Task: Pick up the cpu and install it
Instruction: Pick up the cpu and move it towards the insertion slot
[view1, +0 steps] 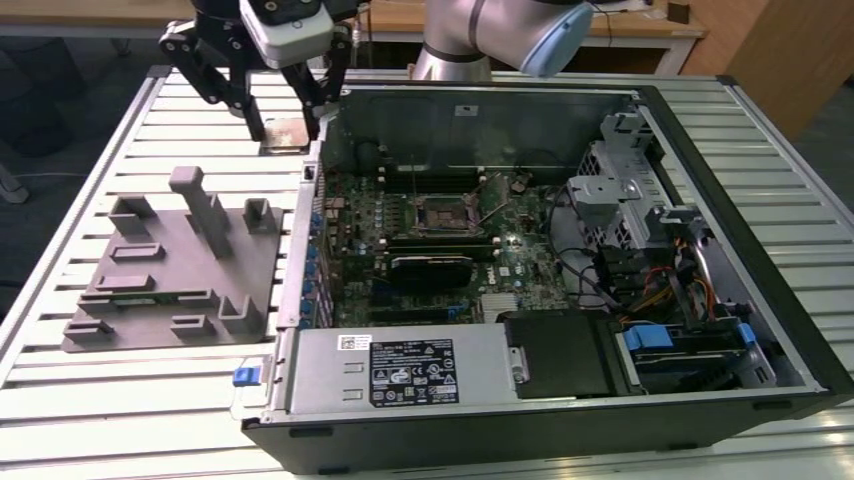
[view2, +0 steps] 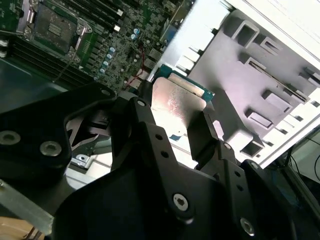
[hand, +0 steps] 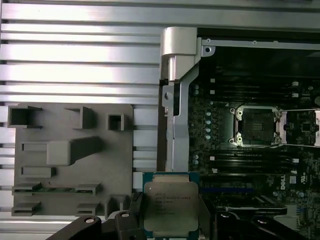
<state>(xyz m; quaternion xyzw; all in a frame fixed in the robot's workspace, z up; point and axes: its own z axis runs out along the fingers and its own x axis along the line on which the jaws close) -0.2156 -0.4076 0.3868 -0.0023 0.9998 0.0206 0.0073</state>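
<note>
We see the gripper (view1: 284, 128) clenched on the cpu (view1: 284, 137), with its fingers (view2: 202, 132) pressed against opposite edges of the chip. The silver lid faces both wrist views. In the exterior view the cpu is held over the slatted table (view1: 80, 200). It sits at about ten o'clock from the motherboard's open socket (view1: 445, 213) and one o'clock from the grey fixture (view1: 174, 270), just outside the computer case (view1: 534, 440).

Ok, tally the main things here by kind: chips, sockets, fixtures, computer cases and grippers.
cpu, held between the gripper's fingers: 1
socket on the board: 1
grey fixture: 1
computer case: 1
gripper: 1
Total: 5
</note>
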